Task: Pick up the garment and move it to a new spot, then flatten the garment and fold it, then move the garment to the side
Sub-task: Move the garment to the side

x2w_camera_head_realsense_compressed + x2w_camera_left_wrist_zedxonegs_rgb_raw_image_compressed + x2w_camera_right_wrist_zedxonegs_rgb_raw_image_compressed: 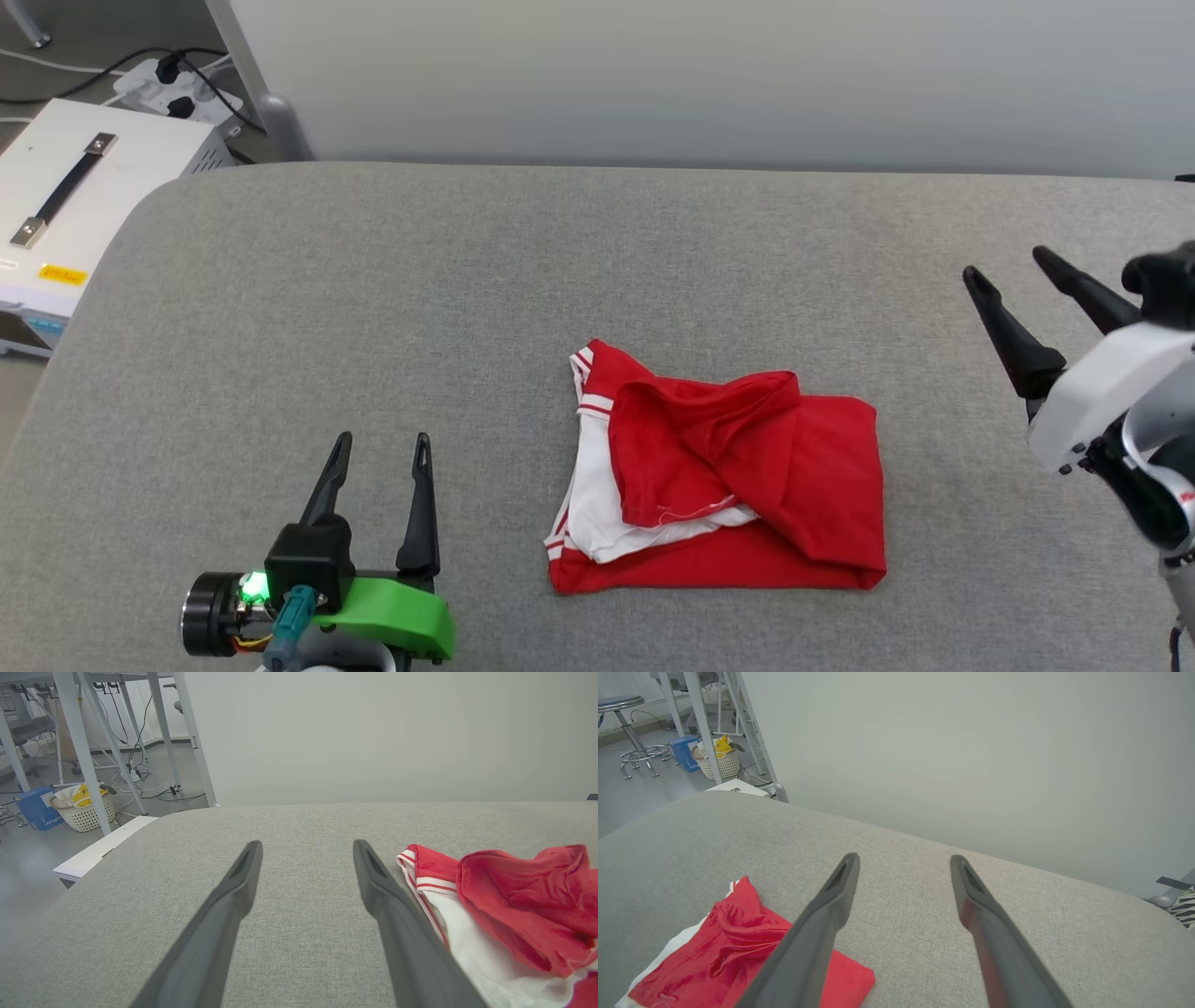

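Head view: the garment (738, 485) is seen lying crumpled and half folded near the middle of the grey desk (467, 280). The left jaws are held spread, empty, near its left edge but apart; the right jaws are spread too, well apart on its right

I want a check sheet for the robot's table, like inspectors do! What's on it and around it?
Surface: grey fabric tabletop, smooth.
Job's things: red-and-white garment lies rumpled, roughly folded, near the middle.
Clutter: nothing seen.
Pincers: left pincer and right pincer both open, holding nothing, apart from the garment.
Cables: black plugs in a white power strip on the floor.
Surroundings: white box, basket, stool.
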